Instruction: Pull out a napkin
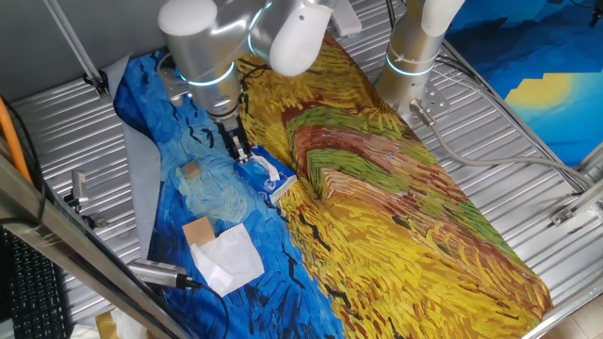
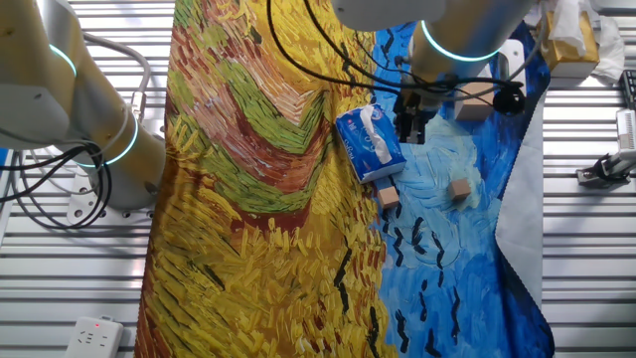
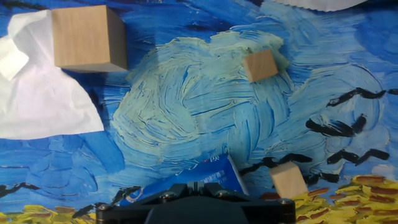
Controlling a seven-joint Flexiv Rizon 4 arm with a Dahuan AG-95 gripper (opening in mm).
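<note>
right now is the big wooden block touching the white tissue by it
Touching: in the hand view the big wooden block sits on the white tissue's upper edge, overlapping it.

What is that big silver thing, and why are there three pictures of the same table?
The silver thing is a robot arm. Its gripper is like a hand with two fingers. Two pictures come from cameras at different sides of the table. The third comes from a camera on the hand, looking down. A painted cloth covers the table. On it lie a blue tissue pack with a bit of white napkin poking out, a few small wooden blocks, and a loose white tissue under a bigger block. The fingers are right at the pack's far end. They are not holding anything.
</note>
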